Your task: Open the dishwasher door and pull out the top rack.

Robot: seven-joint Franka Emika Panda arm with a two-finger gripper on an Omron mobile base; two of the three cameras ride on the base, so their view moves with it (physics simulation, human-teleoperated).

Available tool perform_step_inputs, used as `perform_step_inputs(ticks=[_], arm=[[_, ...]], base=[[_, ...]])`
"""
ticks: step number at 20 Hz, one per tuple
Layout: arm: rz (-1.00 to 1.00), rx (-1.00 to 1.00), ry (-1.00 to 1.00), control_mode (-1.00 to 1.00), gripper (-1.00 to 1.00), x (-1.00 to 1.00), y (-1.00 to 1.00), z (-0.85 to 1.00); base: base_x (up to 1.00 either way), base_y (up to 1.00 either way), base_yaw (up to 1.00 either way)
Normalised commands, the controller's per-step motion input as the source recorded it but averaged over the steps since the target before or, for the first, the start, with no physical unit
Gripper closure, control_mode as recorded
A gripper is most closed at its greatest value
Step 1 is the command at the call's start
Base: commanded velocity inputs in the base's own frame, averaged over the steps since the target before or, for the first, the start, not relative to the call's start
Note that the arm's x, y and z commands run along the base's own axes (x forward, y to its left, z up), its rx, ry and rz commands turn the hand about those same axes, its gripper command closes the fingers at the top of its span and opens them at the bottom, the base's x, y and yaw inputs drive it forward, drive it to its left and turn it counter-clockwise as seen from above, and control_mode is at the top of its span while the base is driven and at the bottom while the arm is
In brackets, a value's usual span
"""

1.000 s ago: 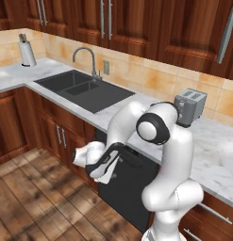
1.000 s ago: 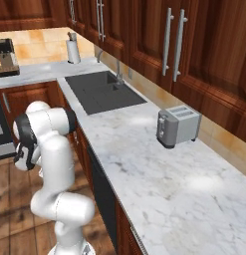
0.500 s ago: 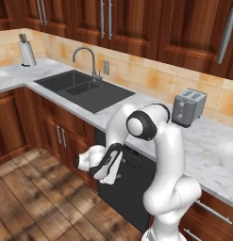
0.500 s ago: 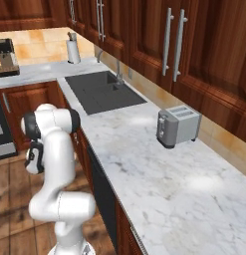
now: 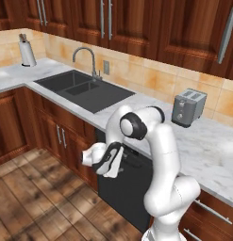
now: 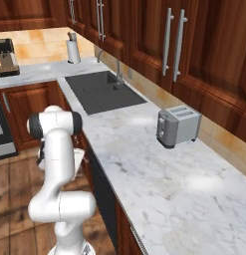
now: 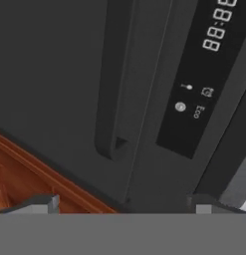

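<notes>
The dishwasher door [image 5: 129, 195] is a flat black panel under the marble counter, standing shut. In the hand view the door [image 7: 50, 74] is close in front of the camera, with its long black bar handle [image 7: 119, 74] and a control strip [image 7: 204, 74] with white digits. My gripper [image 5: 115, 165] hovers just in front of the door's upper left part, open, with nothing between its fingers. Its two fingertips [image 7: 45, 203] stand wide apart at the bottom of the hand view, below the handle's end. The top rack is hidden behind the shut door. In the right base view the door [image 6: 102, 191] appears edge-on beside my arm.
Brown wooden cabinet doors [image 5: 61, 136] adjoin the dishwasher on the left, below a dark sink [image 5: 85, 89] with a faucet. A silver toaster [image 5: 188, 107] stands on the counter [image 5: 207, 150]. Wooden floor [image 5: 37, 197] lies open in front of the cabinets.
My arm's elbow has swung to the left while the hand has stayed in front of the door and edged slightly toward it. The gripper has stayed open and the door shut.
</notes>
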Motion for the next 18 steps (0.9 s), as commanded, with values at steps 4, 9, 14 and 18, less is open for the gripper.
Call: perform_step_inputs(ticks=[4,9,14,18], arm=[[0.00,-0.05,0.00,-1.00,-1.00,0.35,-0.32,-0.44],[0.00,-0.08,0.00,-1.00,-1.00,0.32,-0.28,-0.53],[0.00,-0.10,0.00,-1.00,-1.00,0.39,-0.21,-0.47],[0.00,-0.08,0.00,-1.00,-1.00,0.33,-0.18,-0.25]], base=[[0.00,0.00,0.00],[0.00,0.00,0.00],[0.00,0.00,0.00],[0.00,0.00,0.00]])
